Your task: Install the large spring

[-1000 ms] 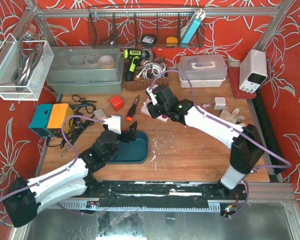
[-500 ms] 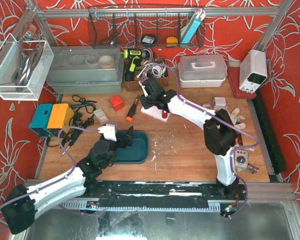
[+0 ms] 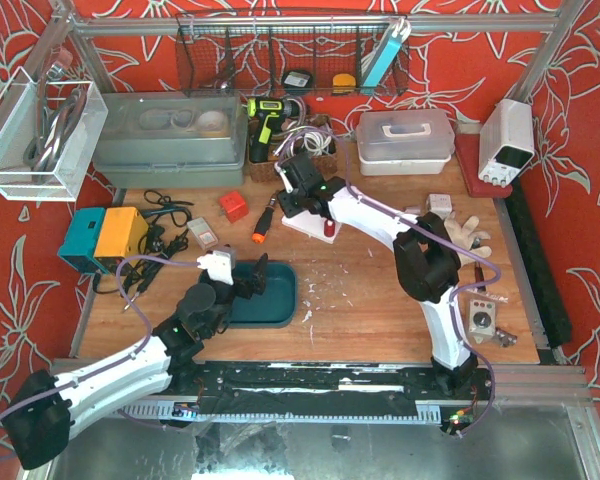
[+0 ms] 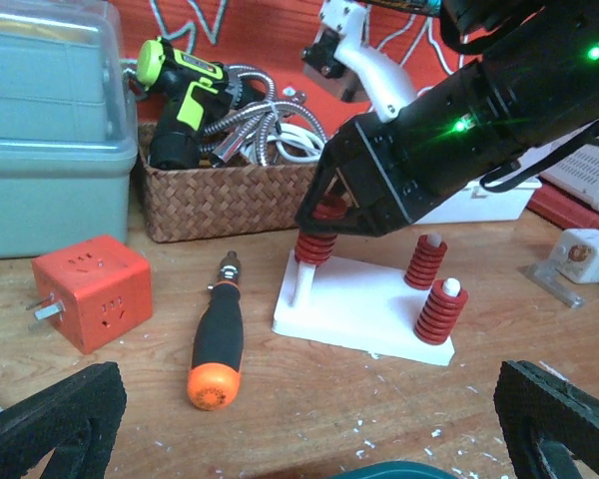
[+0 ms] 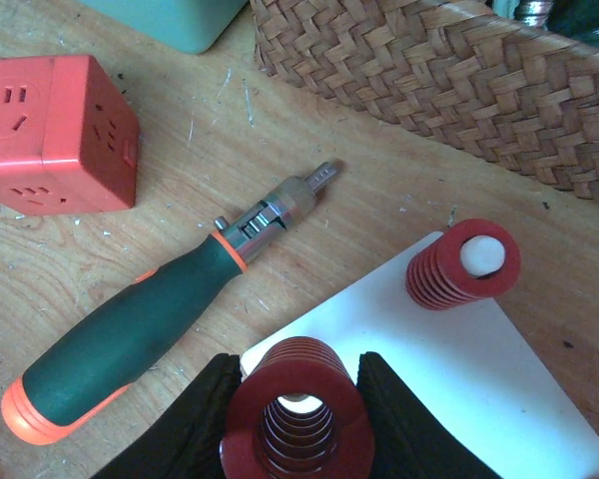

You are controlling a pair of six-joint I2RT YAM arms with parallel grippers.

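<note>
Counter (image 3: pixel 380 300) of bare scratched wood. Toward 8 o'clock of its middle, dark teal rectangular plastic tray (image 3: pixel 275 295); at 12 o'clock, brown woven wicker basket (image 4: pixel 230 200). Just beside the basket, toward 6 o'clock, flat white plastic base plate (image 4: pixel 364 314) with upright white posts. At the tray's 9 o'clock edge, left hand (image 4: pixel 309 404), black fingers (image 4: pixel 50 419) spread wide, holding nothing. Over the plate's 9 o'clock corner, right hand (image 5: pixel 298 394), closed from both sides on large red coil spring (image 4: pixel 316 247). At 9 o'clock of the plate, screwdriver with dark green and orange handle (image 4: pixel 218 339), lying flat; red plastic cube socket (image 4: pixel 90 304) farther out the same way. Spring upright, threaded on the corner post, lower end short of the plate, bare post showing beneath. Two smaller red coil springs (image 4: pixel 426 261) on posts at the plate's 3 o'clock side.
</note>
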